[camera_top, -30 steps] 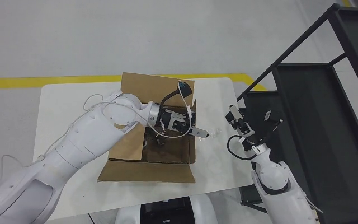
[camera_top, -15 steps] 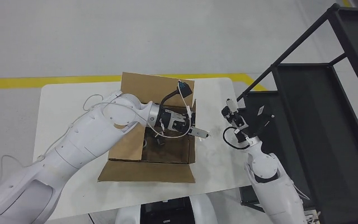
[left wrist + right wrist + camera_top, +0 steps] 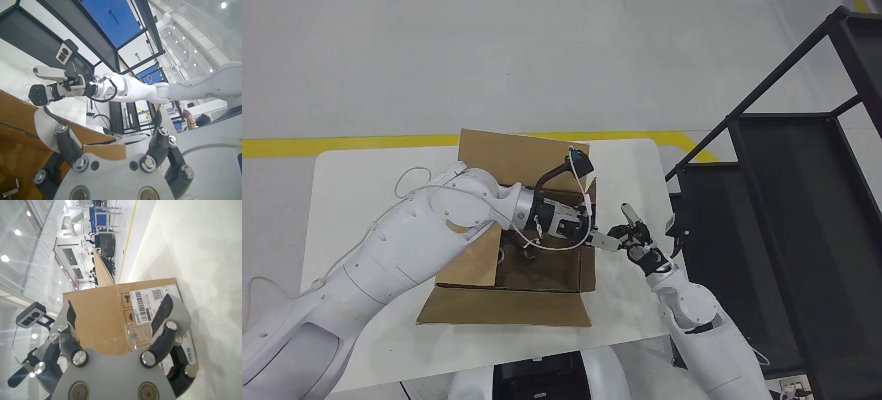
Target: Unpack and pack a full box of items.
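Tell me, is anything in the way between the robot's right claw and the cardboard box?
Nothing visible is. The right gripper, open, faces the labelled side wall of the box with only air between. The left gripper sits off to one side at the rim, outside that gap.

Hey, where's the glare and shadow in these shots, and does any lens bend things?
Top view: even overhead light, the box dark inside. Left wrist view: ceiling lamps flare and the wide lens bends the ceiling beams. Right wrist view: ceiling lamps flare again; soft shadow lies on the table beside the box.
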